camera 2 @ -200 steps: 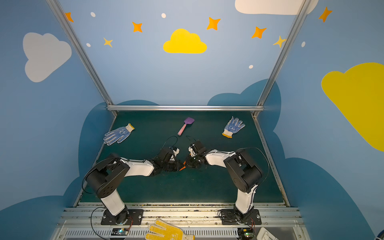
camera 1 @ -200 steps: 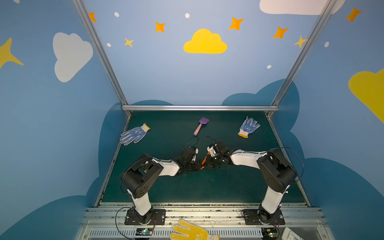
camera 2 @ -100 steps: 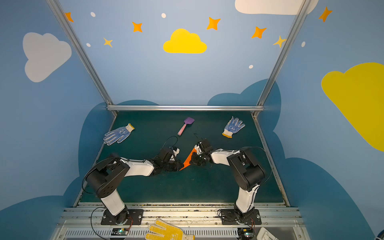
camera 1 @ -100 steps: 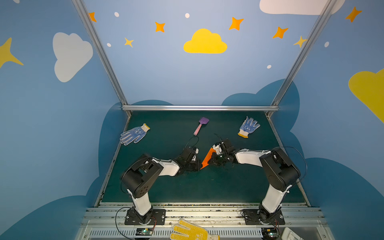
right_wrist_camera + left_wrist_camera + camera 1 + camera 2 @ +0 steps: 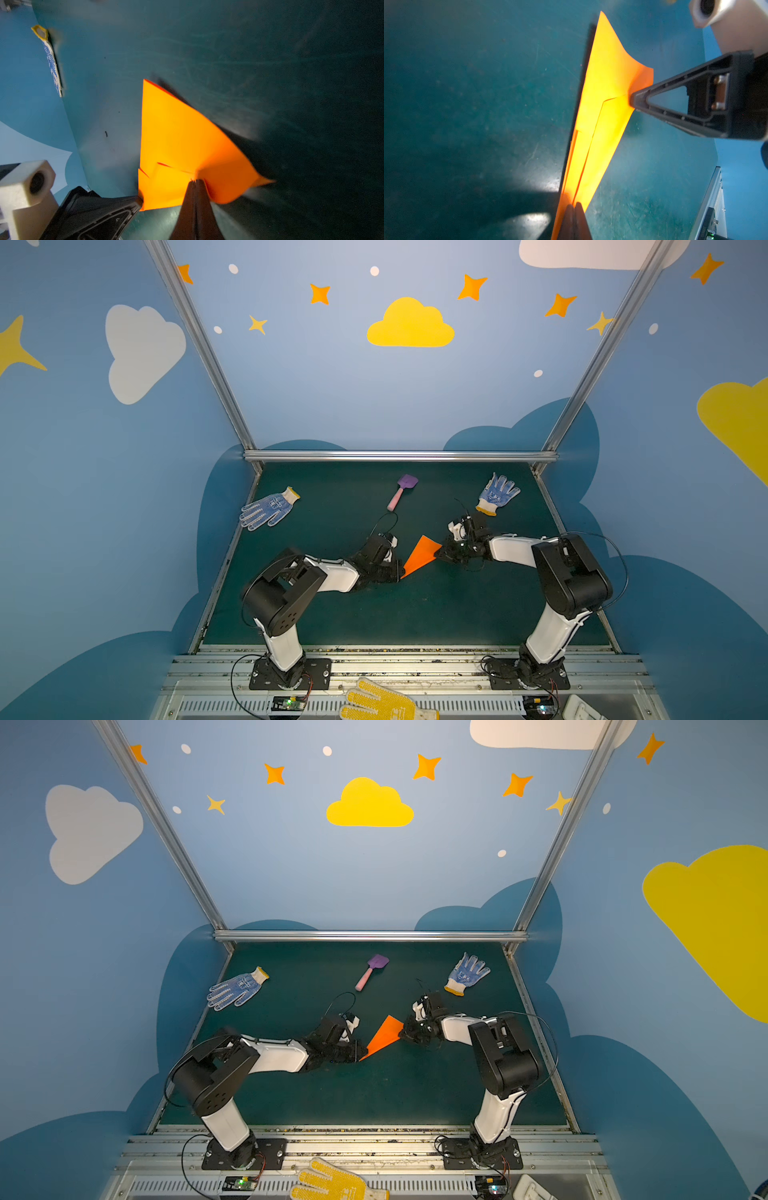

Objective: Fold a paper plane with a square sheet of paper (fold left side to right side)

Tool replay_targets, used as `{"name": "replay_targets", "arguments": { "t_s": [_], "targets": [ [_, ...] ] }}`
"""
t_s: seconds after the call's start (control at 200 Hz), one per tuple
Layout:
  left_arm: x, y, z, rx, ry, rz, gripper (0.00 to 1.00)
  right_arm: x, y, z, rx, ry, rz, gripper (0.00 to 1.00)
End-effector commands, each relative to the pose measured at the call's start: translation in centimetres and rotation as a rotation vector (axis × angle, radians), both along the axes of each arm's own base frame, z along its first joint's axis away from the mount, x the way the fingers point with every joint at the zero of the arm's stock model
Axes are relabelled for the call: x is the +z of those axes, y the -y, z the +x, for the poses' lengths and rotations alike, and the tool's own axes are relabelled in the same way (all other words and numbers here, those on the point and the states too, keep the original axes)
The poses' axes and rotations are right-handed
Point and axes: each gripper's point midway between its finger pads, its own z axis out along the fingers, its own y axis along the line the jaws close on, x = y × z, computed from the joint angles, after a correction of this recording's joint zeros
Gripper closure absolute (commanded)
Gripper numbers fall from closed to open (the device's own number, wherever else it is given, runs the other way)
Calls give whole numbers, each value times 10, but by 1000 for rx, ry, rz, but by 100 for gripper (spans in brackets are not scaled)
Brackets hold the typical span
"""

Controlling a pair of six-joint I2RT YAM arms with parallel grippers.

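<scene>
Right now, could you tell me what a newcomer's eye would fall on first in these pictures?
The orange paper plane at the middle of the green table stands out, pinched in shut jaws at both ends: the left arm has its pointed tip, the right arm its wide end. Behind it lie a purple spatula at the back middle, a blue-dotted glove back left and a second glove back right.

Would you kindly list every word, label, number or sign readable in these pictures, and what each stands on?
None can be read.
On the far-left glove: a printed mark, too small to read.
On the far-right glove: a similar mark, too small to read.
On the orange paper: nothing.
On the walls: painted clouds and stars, no words.
</scene>
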Motion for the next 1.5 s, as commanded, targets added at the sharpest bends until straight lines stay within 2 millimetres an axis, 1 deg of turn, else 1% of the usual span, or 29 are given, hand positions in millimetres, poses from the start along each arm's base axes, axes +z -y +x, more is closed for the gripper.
{"name": "replay_targets", "arguments": {
  "t_s": [0.0, 0.04, 0.125, 0.185, 0.27, 0.36, 0.441, 0.536, 0.651, 0.751, 0.851, 0.891, 0.991, 1.086, 1.252, 1.367, 1.497],
  "targets": [
    [-31, -17, -19, -7, -90, 88, 97, -54, 69, -28, -152, -192, -232, 100],
    [-31, -17, -19, -9, -91, 89, 97, -54, 77, -24, -181, -192, -219, 100],
    [-30, -16, -19, -10, -90, 85, 97, -52, 79, -15, -221, -212, -167, 100],
    [-29, -17, -19, -11, -88, 87, 97, -46, 78, -8, -231, -200, -159, 100],
    [-28, -18, -20, -10, -85, 90, 97, -31, 75, 1, -231, -163, -142, 100],
    [-28, -17, -20, -14, -85, 86, 97, -5, 71, 6, -222, -95, -118, 100],
    [-27, -17, -20, -15, -84, 85, 97, 19, 58, 1, -174, -46, -93, 100],
    [-27, -16, -20, -18, -85, 83, 97, 42, 31, -12, -91, 1, -65, 100],
    [-26, -15, -20, -22, -82, 82, 97, 54, -9, -28, 16, 34, -68, 100],
    [-27, -16, -21, -22, -85, 83, 97, 52, -40, -38, 82, 37, -72, 100],
    [-26, -15, -20, -23, -85, 81, 97, 41, -66, -47, 125, 22, -69, 100],
    [-26, -15, -20, -24, -84, 80, 97, 35, -75, -50, 144, 10, -73, 100],
    [-26, -15, -20, -24, -84, 79, 97, 21, -87, -56, 170, -10, -85, 100],
    [-26, -15, -20, -24, -85, 80, 97, 6, -89, -61, 174, -34, -111, 100],
    [-26, -18, -24, -23, -91, 76, 97, -18, -73, -69, 143, -88, -148, 100],
    [-26, -25, -30, -10, -103, 73, 97, -27, -65, -76, 123, -113, -152, 100],
    [-25, -33, -40, 1, -117, 67, 97, -30, -62, -80, 112, -121, -151, 100]
  ]
}}
